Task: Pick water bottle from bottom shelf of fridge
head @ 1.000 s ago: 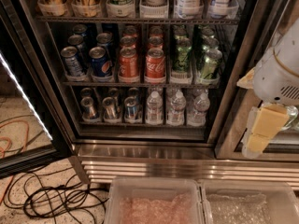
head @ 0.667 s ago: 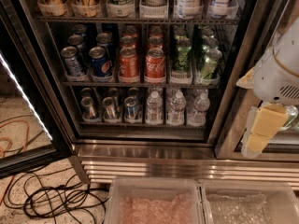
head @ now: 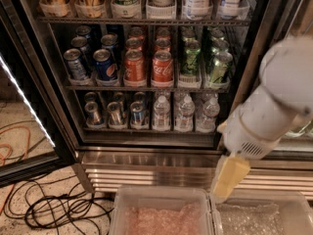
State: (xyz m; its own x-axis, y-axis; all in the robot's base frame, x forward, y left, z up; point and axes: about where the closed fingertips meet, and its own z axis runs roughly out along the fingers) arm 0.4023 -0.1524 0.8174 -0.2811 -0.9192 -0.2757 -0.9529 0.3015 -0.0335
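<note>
The fridge [head: 161, 173] stands open, with a steel frame and a louvered grille at its base. On the bottom shelf [head: 146, 129], three clear water bottles with white caps stand in front at the right half: one [head: 161, 112], one [head: 184, 112] and one [head: 208, 112], with more behind. Silver cans [head: 116, 113] fill the left half. My gripper [head: 229, 177], pale yellow on a white arm [head: 274, 106], hangs in front of the grille. It is below and to the right of the bottles and touches none of them.
The rack above holds soda cans [head: 146, 62]. The open fridge door with a light strip [head: 24, 106] is at the left. Black and orange cables [head: 54, 204] lie on the floor. Two translucent bins [head: 161, 214] [head: 264, 219] sit below. An adjoining glass unit [head: 298, 131] is at the right.
My arm and gripper have swung left and down, from beside the fridge's right post to in front of the grille. The bottles and cans have not moved.
</note>
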